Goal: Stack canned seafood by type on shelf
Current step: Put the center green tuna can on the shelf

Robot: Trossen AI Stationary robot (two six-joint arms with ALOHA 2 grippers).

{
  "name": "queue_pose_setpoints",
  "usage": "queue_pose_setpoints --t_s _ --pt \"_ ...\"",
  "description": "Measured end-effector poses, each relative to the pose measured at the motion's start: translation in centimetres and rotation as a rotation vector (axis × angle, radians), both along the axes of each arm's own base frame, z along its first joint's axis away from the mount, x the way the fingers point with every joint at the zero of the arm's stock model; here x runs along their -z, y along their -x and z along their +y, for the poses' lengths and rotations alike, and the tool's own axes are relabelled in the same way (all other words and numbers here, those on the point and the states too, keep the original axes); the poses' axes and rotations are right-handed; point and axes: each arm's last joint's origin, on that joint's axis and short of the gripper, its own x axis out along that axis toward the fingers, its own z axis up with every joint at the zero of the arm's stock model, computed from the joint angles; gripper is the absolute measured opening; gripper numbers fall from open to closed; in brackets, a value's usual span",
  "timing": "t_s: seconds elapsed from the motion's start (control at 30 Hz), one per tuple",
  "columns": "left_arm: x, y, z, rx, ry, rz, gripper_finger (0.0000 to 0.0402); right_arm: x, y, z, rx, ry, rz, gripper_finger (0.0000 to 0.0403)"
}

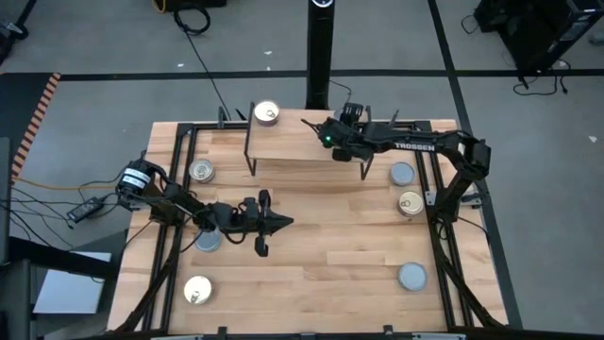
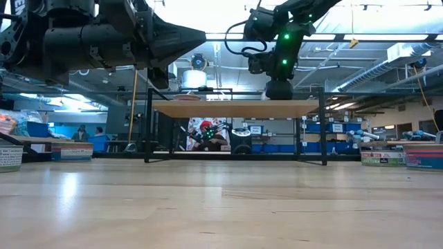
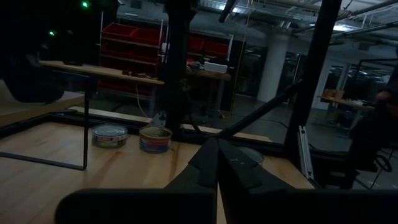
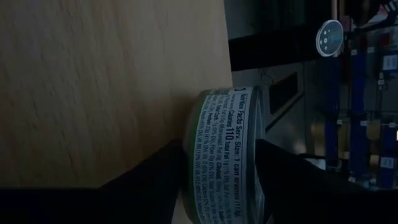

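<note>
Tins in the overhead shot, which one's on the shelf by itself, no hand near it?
The gold-lidded tin at the shelf's back-left corner; the others shown lie on the tabletop, except the one at the right gripper.

You're looking at a pale blond wood bench (image 1: 311,236) and a shelf (image 1: 293,144) of the same light wood on thin black legs. Your gold-lidded tins (image 1: 267,114) shine cream-yellow; most others (image 1: 412,276) carry plain blue-grey lids. The tin (image 4: 227,155) between the black fingers (image 4: 155,180) wears a white label with dark print.
</note>
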Motion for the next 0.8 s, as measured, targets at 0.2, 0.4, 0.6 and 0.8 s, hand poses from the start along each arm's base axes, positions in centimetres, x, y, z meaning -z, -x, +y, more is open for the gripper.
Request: queue_pose_setpoints --t_s 0.2,0.4,0.6,0.8 --pt "0.0 0.0 0.01 0.0 0.0 0.0 0.0007 -0.01 0.0 0.01 -0.028 0.007 0.039 0.024" --pt "-0.01 -0.01 0.0 0.0 0.0 0.0 0.0007 0.03 0.11 0.04 -0.066 0.017 0.112 0.0262" --pt "0.01 -0.01 0.01 0.0 -0.001 0.002 0.0007 0.02 0.0 0.48 -0.1 0.056 0.192 0.0267" --pt "0.04 -0.02 0.0 0.0 -0.001 0.004 0.0007 -0.39 -0.28 0.93 -0.116 0.108 0.239 0.0266"
